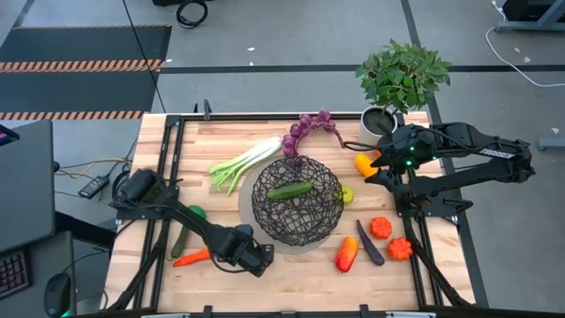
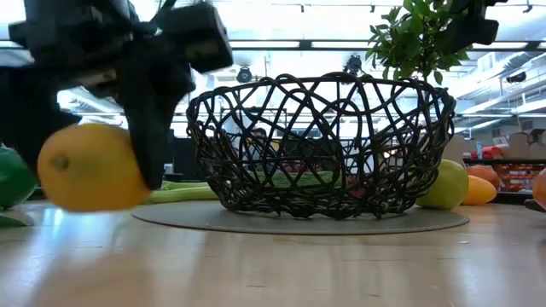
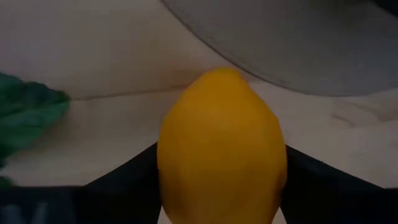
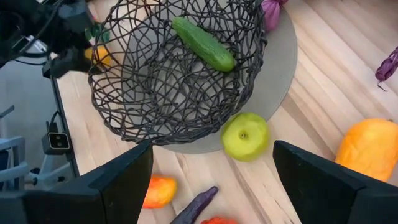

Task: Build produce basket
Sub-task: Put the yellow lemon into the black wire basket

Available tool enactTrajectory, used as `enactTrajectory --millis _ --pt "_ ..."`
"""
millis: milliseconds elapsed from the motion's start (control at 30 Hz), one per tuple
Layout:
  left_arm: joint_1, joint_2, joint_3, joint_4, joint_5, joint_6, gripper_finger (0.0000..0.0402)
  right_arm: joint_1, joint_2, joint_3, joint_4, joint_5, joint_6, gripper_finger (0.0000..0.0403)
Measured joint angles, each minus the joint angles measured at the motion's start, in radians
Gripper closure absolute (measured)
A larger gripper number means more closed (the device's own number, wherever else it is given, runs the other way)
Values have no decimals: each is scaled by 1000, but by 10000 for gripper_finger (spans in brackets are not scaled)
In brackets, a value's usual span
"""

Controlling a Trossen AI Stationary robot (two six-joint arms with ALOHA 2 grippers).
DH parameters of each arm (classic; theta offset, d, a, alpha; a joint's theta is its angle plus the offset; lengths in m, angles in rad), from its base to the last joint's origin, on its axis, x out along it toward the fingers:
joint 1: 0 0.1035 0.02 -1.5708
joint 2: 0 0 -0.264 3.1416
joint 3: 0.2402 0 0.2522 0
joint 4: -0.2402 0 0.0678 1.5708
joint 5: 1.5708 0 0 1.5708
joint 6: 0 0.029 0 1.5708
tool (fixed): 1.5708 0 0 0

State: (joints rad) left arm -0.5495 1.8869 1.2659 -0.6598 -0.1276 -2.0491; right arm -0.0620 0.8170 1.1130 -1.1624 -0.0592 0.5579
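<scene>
My left gripper (image 1: pixel 256 258) is at the table's near edge, left of the basket (image 1: pixel 296 203), shut on a yellow lemon (image 3: pixel 221 155). The arm hides the lemon in the high view. The dark wire basket stands on its pale round base and holds a cucumber (image 1: pixel 290 189). My right gripper (image 4: pixel 210 149) hangs open above the table's right side, near an orange pepper (image 1: pixel 364 163), with nothing between its fingers. My left gripper pinches the lemon between its two fingers, one on each long side (image 3: pixel 166 180). The fingers come steeply from above, and the lemon's pointed end (image 3: pixel 219 74) faces away from the wrist. In the low view the lemon (image 2: pixel 90 166) sits beside a dark finger (image 2: pixel 149 111), its underside seemingly just above the wood.
A string of purple onions and a leek (image 1: pixel 243 163) lie behind the basket. A green pepper (image 1: pixel 196 212) and a carrot (image 1: pixel 190 258) lie to its left. A green apple (image 1: pixel 347 194), an aubergine (image 1: pixel 369 243) and red peppers (image 1: pixel 346 254) lie to its right. A potted plant (image 1: pixel 402 75) stands at the far right.
</scene>
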Motion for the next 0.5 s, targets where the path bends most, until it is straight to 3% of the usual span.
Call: enactTrajectory --millis 200,367,500 --pt "18 -116 0 -37 -27 60 162 0 0 0 30 3 3 68" --pt "54 -220 31 -168 -38 151 149 0 -1 0 78 -4 18 68" --pt "111 -277 125 -198 -167 322 149 0 0 0 90 7 18 68"
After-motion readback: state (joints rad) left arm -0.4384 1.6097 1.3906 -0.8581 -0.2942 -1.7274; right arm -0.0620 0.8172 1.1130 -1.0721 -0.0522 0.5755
